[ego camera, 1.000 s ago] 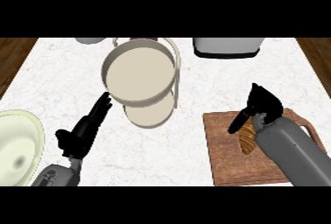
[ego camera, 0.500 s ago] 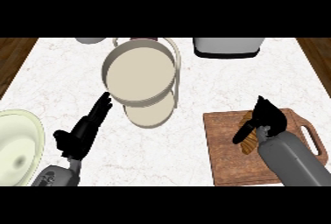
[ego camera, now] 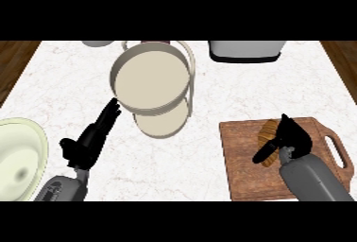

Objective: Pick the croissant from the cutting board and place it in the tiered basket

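You see the right hand point(ego camera: 289, 137) over the wooden cutting board point(ego camera: 247, 177), its fingers and thumb still open over the croissant point(ego camera: 267, 133), which lies on the board's upper part. The left hand point(ego camera: 90, 139) rests with straight fingers, holding nothing, just left of the tiered basket point(ego camera: 150, 82).

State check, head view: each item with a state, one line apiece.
croissant: lying on the board, right hand over it, not lifted.
cutting board: flat on counter, handle to the right.
tiered basket: upright, tiers empty.
right hand: fingers open over the croissant.
left hand: open, resting, holding nothing.
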Controlling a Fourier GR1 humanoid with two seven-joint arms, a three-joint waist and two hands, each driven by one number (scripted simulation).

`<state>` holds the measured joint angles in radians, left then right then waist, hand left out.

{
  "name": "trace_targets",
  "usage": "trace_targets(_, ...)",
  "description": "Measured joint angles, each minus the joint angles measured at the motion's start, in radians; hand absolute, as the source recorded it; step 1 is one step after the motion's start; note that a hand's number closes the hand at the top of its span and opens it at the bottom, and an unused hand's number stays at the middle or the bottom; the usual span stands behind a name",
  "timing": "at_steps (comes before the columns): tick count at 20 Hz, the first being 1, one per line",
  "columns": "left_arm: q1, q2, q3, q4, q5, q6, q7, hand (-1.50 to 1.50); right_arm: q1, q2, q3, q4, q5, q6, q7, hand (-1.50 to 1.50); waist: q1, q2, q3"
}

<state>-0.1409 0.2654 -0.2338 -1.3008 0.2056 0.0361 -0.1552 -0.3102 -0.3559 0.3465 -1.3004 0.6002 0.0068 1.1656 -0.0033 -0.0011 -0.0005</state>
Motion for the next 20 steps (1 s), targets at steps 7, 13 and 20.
trace_targets(7, 0.032, -0.009, 0.011, -0.044, -0.021, -0.017, 0.021, 0.00, 0.005, 0.056, -0.058, 0.034, 0.091, -0.038, -0.081, 1.50, 0.005, -0.001, -0.001)
trace_targets(13, 0.039, -0.027, 0.042, -0.052, -0.048, -0.042, 0.032, 0.00, -0.028, 0.099, -0.111, 0.092, 0.182, -0.077, -0.138, 1.50, 0.005, 0.000, -0.001)
trace_targets(20, 0.041, -0.063, 0.045, -0.072, -0.079, -0.025, 0.062, 0.00, 0.200, 0.097, -0.008, -0.166, 0.278, -0.070, -0.152, 1.50, -0.008, -0.005, -0.001)
